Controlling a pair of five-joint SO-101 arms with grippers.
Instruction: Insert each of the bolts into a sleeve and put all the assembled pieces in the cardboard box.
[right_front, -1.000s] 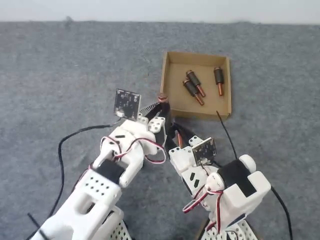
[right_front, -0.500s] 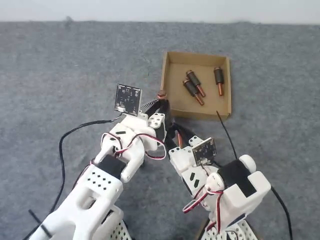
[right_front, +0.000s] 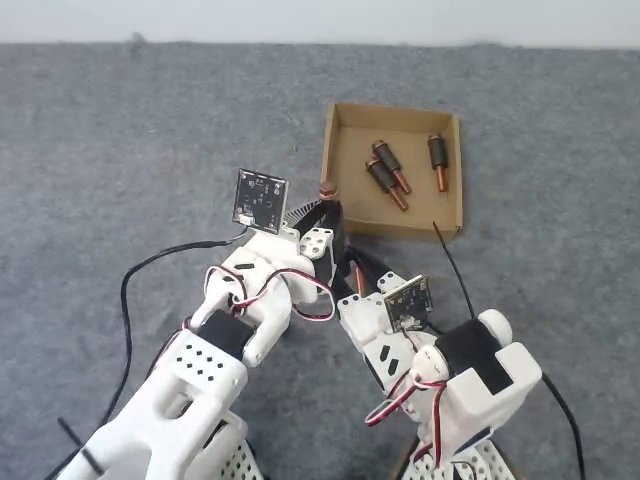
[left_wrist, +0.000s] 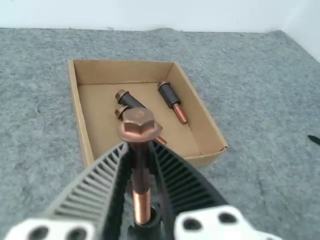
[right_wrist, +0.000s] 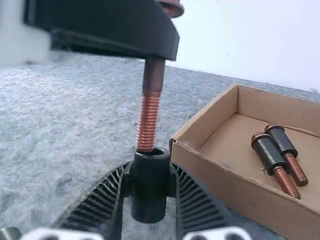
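The grey carpeted table (right_front: 120, 150) runs back to a pale wall at the far edge. Two white arms rise from the near edge: the left arm (right_front: 235, 320) leans toward the far right, and the right arm (right_front: 455, 370) stands just beside it on the right, their wrists close together near the middle. A black cable (right_front: 125, 300) loops over the carpet to the left of the left arm. The open cardboard box (right_front: 392, 108) sits on the far right of the table, just beyond the two grippers. The left gripper (left_wrist: 140, 150) is closed around the shank of a copper bolt (left_wrist: 139, 125), holding it upright with the hexagonal head on top, close to the box's near left corner. Directly below it, the right gripper (right_wrist: 150, 172) is clamped on a black sleeve (right_wrist: 149, 197), also upright with its open end up. The bolt's threaded tip meets the sleeve's mouth. Three assembled pieces (right_front: 384, 183) lie flat on the box floor: two close together near the middle, and one apart by the right wall
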